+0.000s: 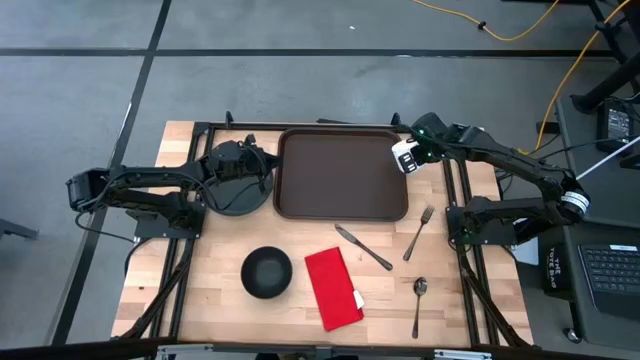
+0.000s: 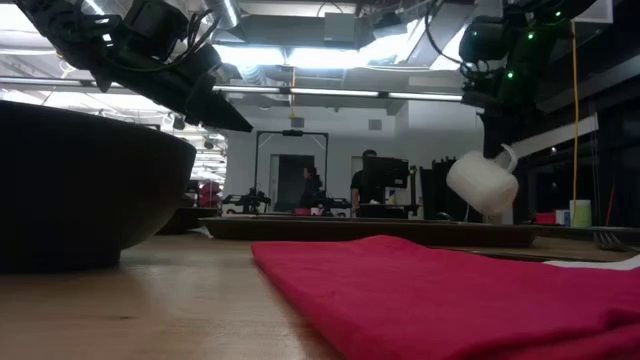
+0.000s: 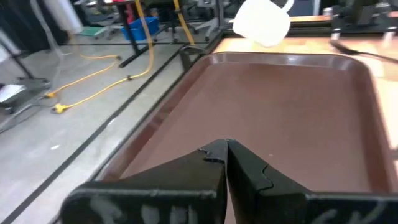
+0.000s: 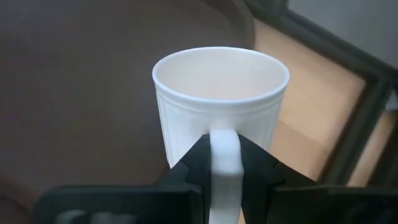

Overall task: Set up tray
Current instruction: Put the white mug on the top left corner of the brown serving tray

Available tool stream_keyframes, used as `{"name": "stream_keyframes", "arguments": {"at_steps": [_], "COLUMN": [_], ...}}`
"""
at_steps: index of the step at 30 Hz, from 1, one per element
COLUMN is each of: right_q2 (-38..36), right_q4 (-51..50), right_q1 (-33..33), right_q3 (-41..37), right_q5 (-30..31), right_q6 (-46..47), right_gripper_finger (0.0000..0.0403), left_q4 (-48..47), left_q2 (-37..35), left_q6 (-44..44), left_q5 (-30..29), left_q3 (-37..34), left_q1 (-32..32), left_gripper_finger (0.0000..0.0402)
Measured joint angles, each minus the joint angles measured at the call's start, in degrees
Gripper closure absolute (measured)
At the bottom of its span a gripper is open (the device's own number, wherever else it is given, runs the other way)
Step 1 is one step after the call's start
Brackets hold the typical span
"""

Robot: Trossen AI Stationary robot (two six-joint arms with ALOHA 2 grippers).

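Note:
The dark brown tray [image 1: 342,175] lies flat at the middle of the table's far side and is bare inside [image 3: 280,112]. My right gripper [image 1: 418,150] hangs over the tray's far right corner, shut on a white ribbed mug [image 1: 405,158] that is also visible in the low view [image 2: 485,183]. My left gripper [image 1: 262,170] is shut and hovers at the tray's left rim [image 3: 155,134], above a round black plate [image 1: 238,195] lying left of the tray. Its fingertips [image 3: 225,149] touch nothing. My right gripper pinches the mug's handle [image 4: 224,155] between its two fingers [image 4: 189,163], one on each side of the loop. The fingers slant down from the table's right. The mug [image 4: 221,102] is lifted clear above the tray and tilted, its mouth facing up toward the gripper's camera.
On the near half of the wooden table lie a black bowl [image 1: 266,272], a red napkin [image 1: 333,288], a knife [image 1: 362,247], a fork [image 1: 418,233] and a spoon [image 1: 419,300]. Black frame rails [image 1: 465,200] border the table. People sit in the room beyond [image 2: 368,175].

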Motion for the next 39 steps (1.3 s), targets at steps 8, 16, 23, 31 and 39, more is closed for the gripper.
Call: {"name": "stream_keyframes", "arguments": {"at_steps": [8,16,23,31,39], "right_q2": [-7.15,-9.38,-7.2,-0.2,6.98], "right_q4": [2.72,9.4,15.48,24.21,37.64], "right_q1": [3.86,11.05,16.44,18.81,19.15], "right_q3": [0.0,-0.02,-0.02,-0.04,-0.07], "right_q5": [-0.29,-2.26,-3.19,-2.99,-9.41], "right_q6": [-2.67,-8.4,-9.65,-13.61,-20.08], "right_gripper_finger": [0.0347,0.0346,0.0346,0.0346,0.0346], "left_q4": [0.02,0.01,-0.03,-5.68,-20.83], "left_q2": [-0.01,0.0,-0.01,-0.01,0.35], "left_q6": [-0.35,-0.41,-0.41,-0.34,1.64], "left_q5": [2.68,2.59,0.7,-6.37,-7.12], "left_q3": [0.0,0.02,0.02,4.23,12.68], "left_q1": [-1.42,-4.31,-7.15,-11.53,-14.73], "left_gripper_finger": [0.0398,0.0396,0.035,0.0273,0.0246]}}
